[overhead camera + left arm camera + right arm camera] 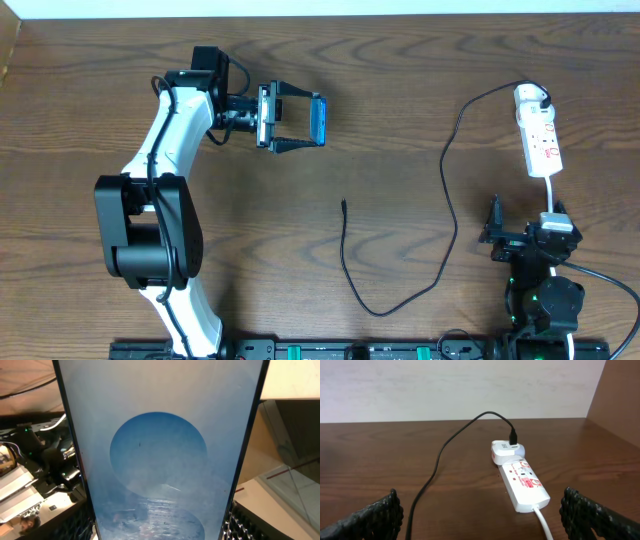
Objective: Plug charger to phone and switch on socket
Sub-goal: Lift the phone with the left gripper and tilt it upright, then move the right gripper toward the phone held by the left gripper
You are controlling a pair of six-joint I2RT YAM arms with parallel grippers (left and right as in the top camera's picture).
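Jaws of left gripper (317,120) grasp phone (160,460) over worktop's upper middle, right gripper (480,517) gapes empty facing socket (525,482) near right edge; charger tip (343,206) lies loose mid-worktop, so plugging looks pending, next needs grabbing it.

Robotics lab: wooden table (400,100), plain white wall (445,390), wired electronics (50,460) alongside.

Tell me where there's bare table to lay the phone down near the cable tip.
Bare table lies between the phone and the tip of the charger, and left of it toward the left arm. Crowded on the right: the cable loops up to the socket.
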